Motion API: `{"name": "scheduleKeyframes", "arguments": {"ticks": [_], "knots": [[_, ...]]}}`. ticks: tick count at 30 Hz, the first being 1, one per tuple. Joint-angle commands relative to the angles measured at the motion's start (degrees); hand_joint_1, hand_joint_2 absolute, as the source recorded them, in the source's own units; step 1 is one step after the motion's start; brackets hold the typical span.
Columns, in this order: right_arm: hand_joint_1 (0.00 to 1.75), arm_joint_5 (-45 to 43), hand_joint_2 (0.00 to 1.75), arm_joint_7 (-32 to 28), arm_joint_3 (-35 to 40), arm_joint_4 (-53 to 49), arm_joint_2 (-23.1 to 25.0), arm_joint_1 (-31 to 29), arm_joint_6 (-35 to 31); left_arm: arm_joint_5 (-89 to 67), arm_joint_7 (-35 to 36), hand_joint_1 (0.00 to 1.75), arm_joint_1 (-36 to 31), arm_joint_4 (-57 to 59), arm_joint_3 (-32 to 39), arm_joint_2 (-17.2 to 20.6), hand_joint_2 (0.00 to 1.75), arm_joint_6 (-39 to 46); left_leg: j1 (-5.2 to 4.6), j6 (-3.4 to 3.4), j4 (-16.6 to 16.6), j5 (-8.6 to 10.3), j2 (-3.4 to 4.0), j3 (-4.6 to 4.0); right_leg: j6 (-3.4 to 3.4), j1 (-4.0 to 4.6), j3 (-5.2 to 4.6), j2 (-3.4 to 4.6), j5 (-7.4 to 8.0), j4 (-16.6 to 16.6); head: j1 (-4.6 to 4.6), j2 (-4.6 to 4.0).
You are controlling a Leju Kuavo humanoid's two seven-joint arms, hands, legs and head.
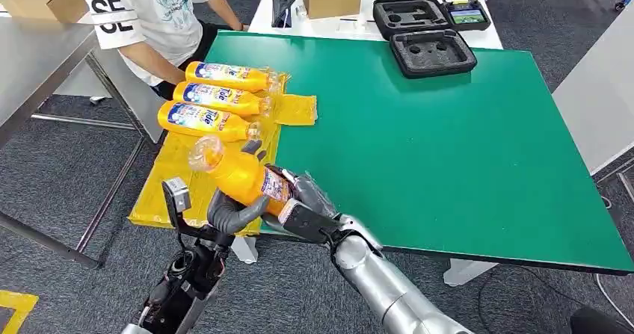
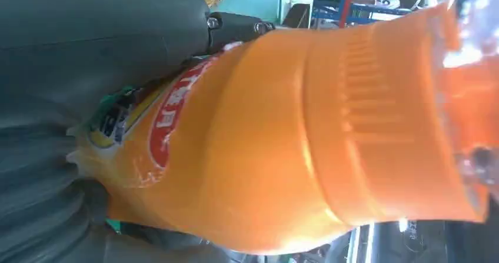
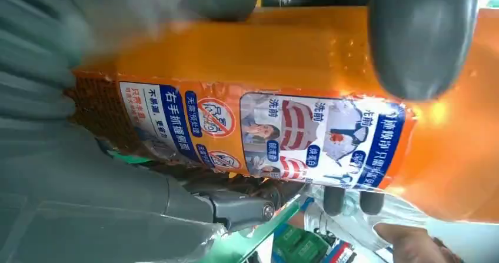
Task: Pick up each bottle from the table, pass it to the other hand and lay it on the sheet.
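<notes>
Nearest, at the front-left corner of the green table [image 1: 448,140], both robot hands wrap one orange detergent bottle [image 1: 239,173]. The left hand [image 1: 228,208] curls its grey thumb and fingers around the bottle's middle; the right hand [image 1: 303,203] clasps the bottle's base end, over the label. The bottle tilts, its clear cap pointing up and away over the yellow sheet [image 1: 168,192]. Farther along the sheet, three more orange bottles [image 1: 205,119] lie side by side. Beyond them a person in a white shirt [image 1: 153,13] sits at the table's corner. At the far edge rests an open black foam case [image 1: 426,35].
</notes>
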Motion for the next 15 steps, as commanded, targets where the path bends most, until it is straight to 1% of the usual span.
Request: {"name": "scheduleKeyframes", "arguments": {"ticks": [1,2,5,13,14,15], "knots": [[1.75,-0.12,1.75,0.44,1.53,5.13,-0.65,-2.83,-0.04,-2.95,0.09,1.71,-1.50,0.32,-0.07,1.18,1.75,2.34,0.03,-0.04,-0.01,0.00,0.01,0.03,-0.06,0.03,0.04,0.01,0.01,-0.02,0.00,-0.02],[1.75,-0.17,1.75,0.51,1.52,5.04,-0.68,-2.75,-0.05,-4.18,0.31,1.75,-1.69,0.60,-0.40,1.35,1.75,3.51,0.06,-0.07,0.00,-0.01,0.02,0.05,-0.09,0.06,0.06,0.03,0.01,-0.03,0.00,0.00],[1.75,-0.15,1.75,0.68,1.69,5.02,-0.77,-2.58,-0.05,-6.49,-0.03,1.75,-2.25,2.00,-0.94,1.38,1.75,5.52,0.00,-0.03,-0.01,0.01,-0.03,0.02,-0.04,0.00,0.03,-0.03,0.00,0.00,0.00,0.00],[1.75,0.08,1.75,0.90,1.82,5.16,-0.71,-2.62,-0.64,-7.34,-0.48,1.75,-2.10,2.37,-0.90,1.37,1.75,6.13,0.03,-0.05,-0.01,0.02,-0.02,0.03,-0.06,0.04,0.03,-0.02,0.02,-0.02,0.02,0.00],[0.00,-0.36,1.75,0.93,1.20,4.80,-0.51,-2.31,-1.57,-7.30,-0.47,1.75,-2.02,2.28,-0.82,1.41,1.75,6.14,0.06,-0.07,0.01,0.01,0.00,0.04,-0.09,0.07,0.06,0.01,0.03,-0.03,0.00,0.00],[0.00,-0.36,1.75,0.93,1.20,4.80,-0.51,-2.31,-1.57,-7.30,-0.47,1.75,-2.02,2.28,-0.82,1.41,1.75,6.14,0.08,-0.08,-0.01,0.02,-0.01,0.06,-0.11,0.09,0.08,0.00,0.04,-0.06,0.00,0.00]]}}
